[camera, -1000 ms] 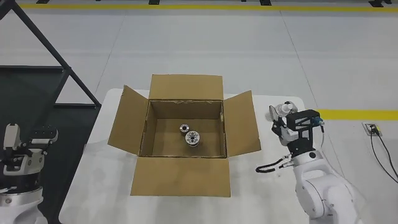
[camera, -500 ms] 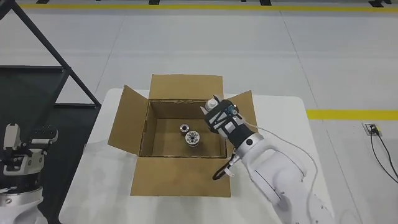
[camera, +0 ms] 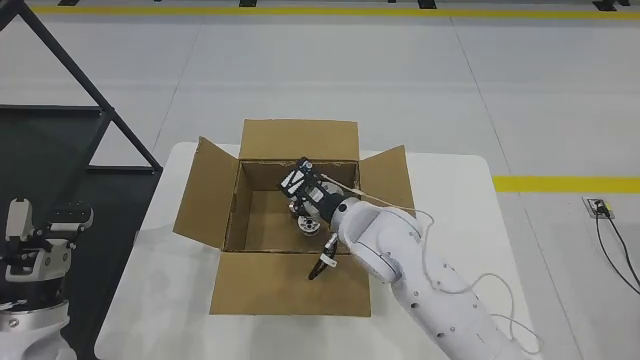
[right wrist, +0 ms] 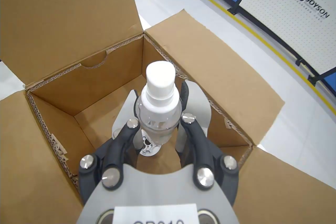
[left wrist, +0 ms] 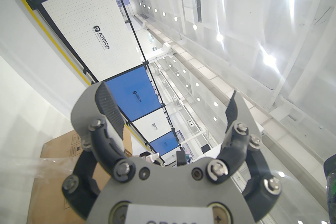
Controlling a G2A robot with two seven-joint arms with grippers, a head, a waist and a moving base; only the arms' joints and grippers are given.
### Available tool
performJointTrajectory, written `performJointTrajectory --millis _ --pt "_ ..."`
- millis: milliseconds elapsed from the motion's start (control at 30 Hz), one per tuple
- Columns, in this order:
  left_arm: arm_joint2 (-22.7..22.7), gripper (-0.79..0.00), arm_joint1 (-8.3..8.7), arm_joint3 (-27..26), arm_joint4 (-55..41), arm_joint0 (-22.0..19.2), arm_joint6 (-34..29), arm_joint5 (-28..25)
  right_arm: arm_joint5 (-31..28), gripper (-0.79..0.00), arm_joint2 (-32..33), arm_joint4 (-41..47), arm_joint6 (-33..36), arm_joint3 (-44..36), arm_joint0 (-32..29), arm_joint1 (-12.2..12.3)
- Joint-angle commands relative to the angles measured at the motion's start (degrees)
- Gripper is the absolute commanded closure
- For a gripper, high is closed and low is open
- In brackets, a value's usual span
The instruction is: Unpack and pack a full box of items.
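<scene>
Though half behind bottle [right wrist: 160, 101], metal part [right wrist: 150, 150]

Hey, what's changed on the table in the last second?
The right arm swung in from the table's right edge and now holds the white-capped bottle over the open box, jaws shut on it throughout. The left arm and box stayed put.
</scene>
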Motion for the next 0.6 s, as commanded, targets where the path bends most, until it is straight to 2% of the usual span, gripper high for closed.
performJointTrajectory --millis 0,167,400,567 --pt "0.0 -0.785 0.0 0.0 0.0 0.0 0.0 0.0 -1.4 0.0 -1.03 1.42 -0.81 2.44 1.15 -0.55" --pt "0.0 -0.785 0.0 0.0 0.0 0.0 0.0 0.0 -3.29 0.0 -4.59 2.55 -2.26 7.67 3.95 -2.3" --pt "0.0 -0.785 0.0 0.0 0.0 0.0 0.0 0.0 -3.85 0.0 -10.27 4.57 -4.53 17.38 8.99 -6.06" --pt "0.0 -0.785 0.0 0.0 0.0 0.0 0.0 0.0 -5.38 0.0 -11.55 6.72 -4.58 21.72 11.42 -7.74"
